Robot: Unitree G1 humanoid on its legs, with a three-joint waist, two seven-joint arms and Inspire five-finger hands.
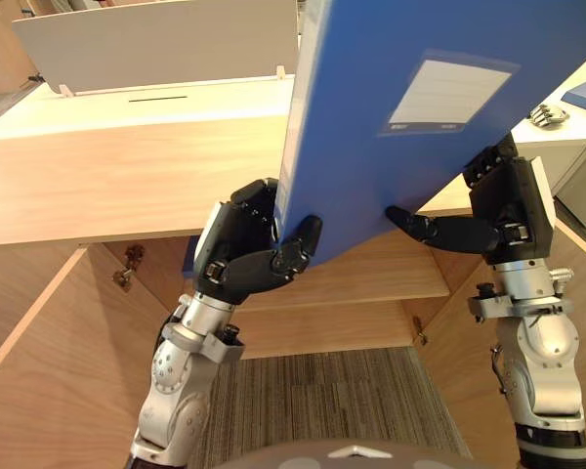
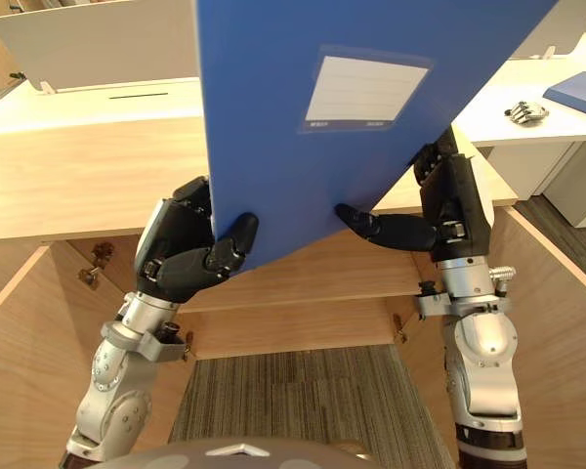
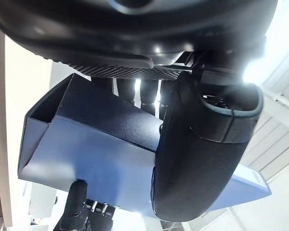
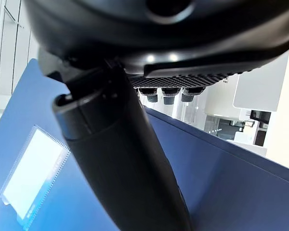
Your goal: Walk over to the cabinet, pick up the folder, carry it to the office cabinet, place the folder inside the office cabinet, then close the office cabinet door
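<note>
One blue folder between left hand, right hand

Reaching up with left arm and right arm, forearms near upright, wrists turned inward. Pinching the folder at its lower left corner in the left hand, with thumb curled over the front and fingers behind. Keeping the right hand open around the lower right edge, with thumb stretched along the front.

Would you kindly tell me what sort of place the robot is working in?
Probably an office: a white desk with a divider panel stands behind the open wooden cabinet, the floor is carpeted, and a blue folder is being held up.
</note>
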